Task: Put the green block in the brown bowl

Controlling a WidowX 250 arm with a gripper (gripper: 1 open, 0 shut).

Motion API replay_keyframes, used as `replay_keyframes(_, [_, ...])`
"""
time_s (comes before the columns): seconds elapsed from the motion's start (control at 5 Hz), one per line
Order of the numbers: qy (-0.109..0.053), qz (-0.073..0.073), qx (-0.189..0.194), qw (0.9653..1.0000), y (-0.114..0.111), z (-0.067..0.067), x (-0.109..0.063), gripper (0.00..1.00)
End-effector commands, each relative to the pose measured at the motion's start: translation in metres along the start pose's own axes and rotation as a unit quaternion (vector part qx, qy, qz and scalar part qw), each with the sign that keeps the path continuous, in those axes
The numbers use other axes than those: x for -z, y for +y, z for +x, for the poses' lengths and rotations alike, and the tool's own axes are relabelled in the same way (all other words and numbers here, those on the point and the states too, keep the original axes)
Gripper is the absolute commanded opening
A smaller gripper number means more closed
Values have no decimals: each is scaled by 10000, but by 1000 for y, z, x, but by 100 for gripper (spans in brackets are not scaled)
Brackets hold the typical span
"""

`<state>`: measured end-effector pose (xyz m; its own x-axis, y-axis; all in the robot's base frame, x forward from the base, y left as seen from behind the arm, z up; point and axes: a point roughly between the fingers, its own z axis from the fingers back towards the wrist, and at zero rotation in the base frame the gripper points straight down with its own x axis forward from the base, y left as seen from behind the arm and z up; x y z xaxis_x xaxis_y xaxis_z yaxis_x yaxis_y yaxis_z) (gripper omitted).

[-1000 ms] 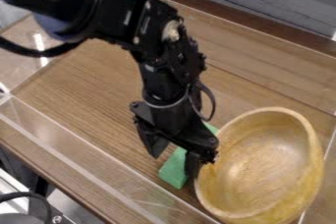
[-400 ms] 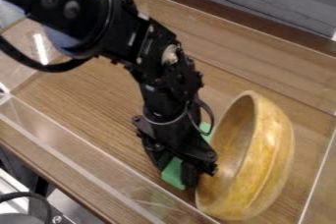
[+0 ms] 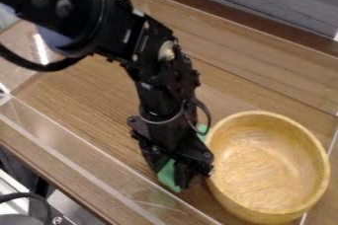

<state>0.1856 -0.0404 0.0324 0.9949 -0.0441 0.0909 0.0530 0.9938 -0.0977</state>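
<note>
The green block [image 3: 171,177] lies on the wooden table just left of the brown bowl [image 3: 271,116]; only its near end and a sliver of its far end show past the black arm. My gripper [image 3: 177,166] points straight down over the block. Its fingers [image 3: 157,158] are pressed against the block's two long sides, so it is shut on the block. The bowl sits flat and empty, its rim nearly touching the right finger. The block's middle is hidden by the gripper.
The wooden table [image 3: 79,91] runs back and to the left. A low clear plastic wall [image 3: 79,145] edges its front, close to the gripper. A raised ledge [image 3: 251,17] borders the far side.
The jaws have stayed around the green block, about as wide as before. The bowl, tipped up on its edge a moment ago, has dropped back flat.
</note>
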Motion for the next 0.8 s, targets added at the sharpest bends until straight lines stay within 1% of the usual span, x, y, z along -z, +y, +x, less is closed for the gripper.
replay_keyframes(0.0, [-172, -26, -68, 9998, 1, 7, -11, 0])
replay_keyframes(0.6, [-58, -70, -143, 9999, 2, 6, -19, 0])
